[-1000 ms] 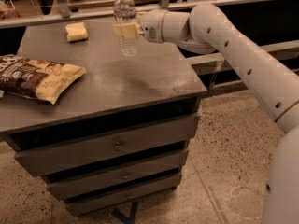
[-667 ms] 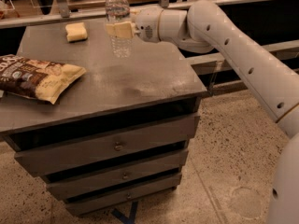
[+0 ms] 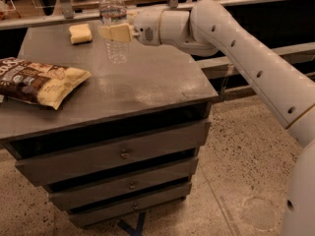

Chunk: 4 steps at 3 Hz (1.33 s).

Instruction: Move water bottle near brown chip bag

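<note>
Camera view: the white arm's two-finger gripper (image 3: 111,33) reaches in from the right. It pinches the upper body of a small, clear, ribbed plastic water bottle (image 3: 115,52), held upright over a grey drawer cabinet (image 3: 147,87). Just past its fingertips lies a small yellow sponge block (image 3: 80,33). Well apart, lower left, lies a crinkly dark brown chip bag (image 3: 34,80).

We see a grey three-drawer bench (image 3: 147,82) on a speckled beige floor (image 3: 246,146); the end effector (image 3: 114,32) is above its back.
</note>
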### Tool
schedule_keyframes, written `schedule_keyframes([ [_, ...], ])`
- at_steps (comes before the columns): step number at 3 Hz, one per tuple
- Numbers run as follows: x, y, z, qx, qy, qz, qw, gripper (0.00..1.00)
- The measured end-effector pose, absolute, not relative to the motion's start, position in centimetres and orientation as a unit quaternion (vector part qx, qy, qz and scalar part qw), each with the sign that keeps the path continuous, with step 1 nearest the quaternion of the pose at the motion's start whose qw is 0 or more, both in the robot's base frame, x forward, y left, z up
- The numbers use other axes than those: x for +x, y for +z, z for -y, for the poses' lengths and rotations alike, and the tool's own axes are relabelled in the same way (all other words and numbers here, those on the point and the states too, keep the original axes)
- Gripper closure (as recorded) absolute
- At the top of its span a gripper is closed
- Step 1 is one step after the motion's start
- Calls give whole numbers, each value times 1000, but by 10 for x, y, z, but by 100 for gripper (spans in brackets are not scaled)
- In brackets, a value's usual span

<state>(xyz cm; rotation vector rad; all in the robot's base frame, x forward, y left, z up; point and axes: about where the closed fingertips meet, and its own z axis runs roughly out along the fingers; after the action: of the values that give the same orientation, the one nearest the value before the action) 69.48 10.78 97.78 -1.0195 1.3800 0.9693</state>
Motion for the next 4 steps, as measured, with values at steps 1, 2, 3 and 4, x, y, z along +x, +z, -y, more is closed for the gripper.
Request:
schedule_keyframes([
  [1,698,965,-124,-445,421,-578,539,100],
  [2,704,949,-148,-456,436,-572,525,100],
  [3,705,936,-174,-464,454,-562,512,100],
  [4,702,929,-192,-465,472,-556,501,100],
])
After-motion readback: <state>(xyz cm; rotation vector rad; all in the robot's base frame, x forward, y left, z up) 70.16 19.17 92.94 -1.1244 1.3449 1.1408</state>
